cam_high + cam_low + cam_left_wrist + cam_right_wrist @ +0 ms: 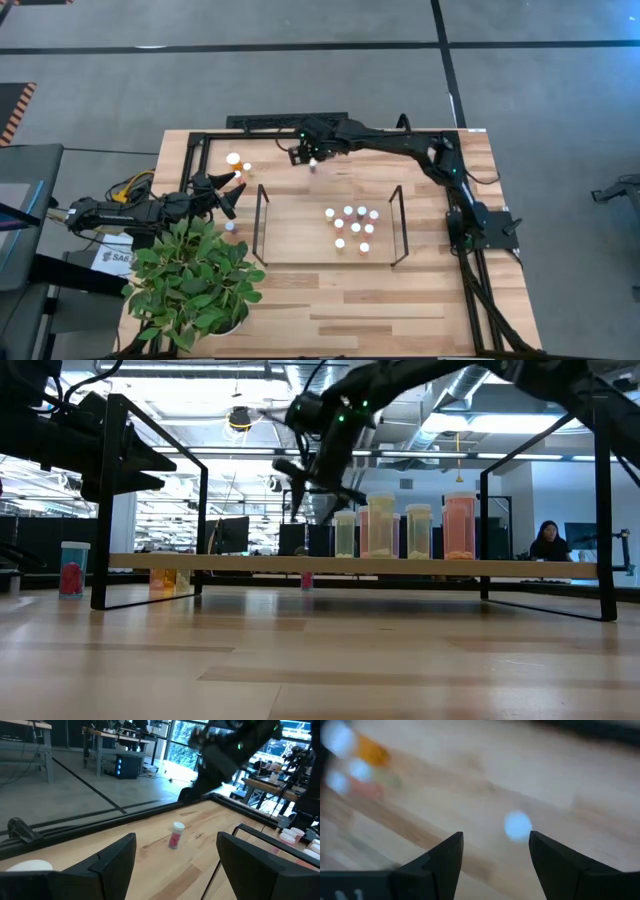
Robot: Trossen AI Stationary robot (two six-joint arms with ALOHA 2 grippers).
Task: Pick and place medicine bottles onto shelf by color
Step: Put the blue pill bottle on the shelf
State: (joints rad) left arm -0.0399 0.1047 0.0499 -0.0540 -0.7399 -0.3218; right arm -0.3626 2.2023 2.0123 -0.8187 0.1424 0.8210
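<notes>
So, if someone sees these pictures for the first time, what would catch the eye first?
Probably the right gripper, reaching over the far side of the table with open fingers, directly above a lone red bottle. Next, the cluster of white-capped bottles standing on the shelf in the middle. Then the leafy green plant at the near left corner, beside the waiting left gripper.

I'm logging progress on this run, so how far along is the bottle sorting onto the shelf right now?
Mostly done: nine bottles already stand clustered at the right end of the shelf. In hand: the right gripper, open and empty, hovers over a red bottle on the table behind the shelf. Left: that bottle, plus a few more off the shelf near the open, empty left gripper.
</notes>
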